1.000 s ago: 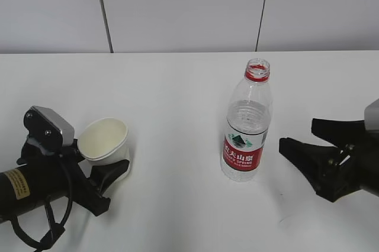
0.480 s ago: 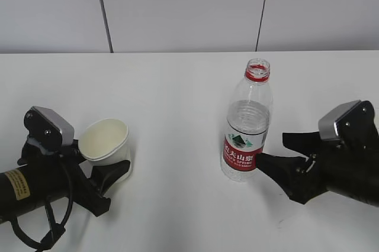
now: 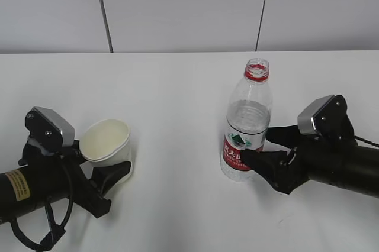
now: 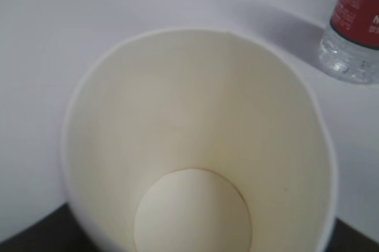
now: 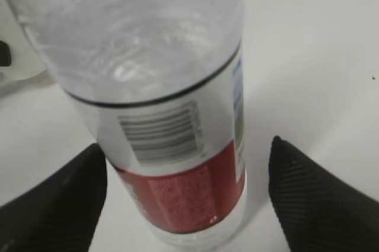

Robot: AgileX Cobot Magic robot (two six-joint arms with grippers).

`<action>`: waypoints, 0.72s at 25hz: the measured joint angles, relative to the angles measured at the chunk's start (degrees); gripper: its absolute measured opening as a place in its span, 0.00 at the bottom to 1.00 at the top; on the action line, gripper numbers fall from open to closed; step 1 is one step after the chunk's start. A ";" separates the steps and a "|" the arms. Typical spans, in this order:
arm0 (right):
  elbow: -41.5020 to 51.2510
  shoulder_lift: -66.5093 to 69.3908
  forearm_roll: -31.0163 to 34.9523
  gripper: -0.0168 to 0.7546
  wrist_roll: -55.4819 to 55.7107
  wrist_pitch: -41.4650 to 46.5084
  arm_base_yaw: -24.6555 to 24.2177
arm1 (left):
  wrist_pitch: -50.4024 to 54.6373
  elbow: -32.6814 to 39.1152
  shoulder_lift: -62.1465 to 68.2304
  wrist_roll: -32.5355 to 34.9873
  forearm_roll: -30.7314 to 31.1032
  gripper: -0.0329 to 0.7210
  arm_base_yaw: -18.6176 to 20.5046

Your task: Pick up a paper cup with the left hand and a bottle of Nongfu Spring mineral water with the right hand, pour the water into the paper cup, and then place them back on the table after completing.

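Holding the paper cup [image 3: 105,140]: left tool [image 3: 100,172] pinches it, empty inside, tilted, seemingly just off the table [image 3: 177,86]. Right tool [image 3: 265,148] is spread, fingers flanking the label of the uncapped bottle [image 3: 247,125], which stands upright mid-table holding water [image 5: 136,21]. Not yet done: clamp the bottle, lift, pour, set both down.
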 joint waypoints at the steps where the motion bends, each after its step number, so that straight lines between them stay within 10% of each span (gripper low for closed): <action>1: -0.64 0.41 -0.60 0.84 0.00 -0.25 0.00 | 0.00 0.00 0.00 -0.09 0.19 0.61 0.00; 18: -7.38 3.14 -8.07 0.84 0.00 -1.45 0.00 | 0.18 0.00 0.00 -4.69 4.80 0.61 0.00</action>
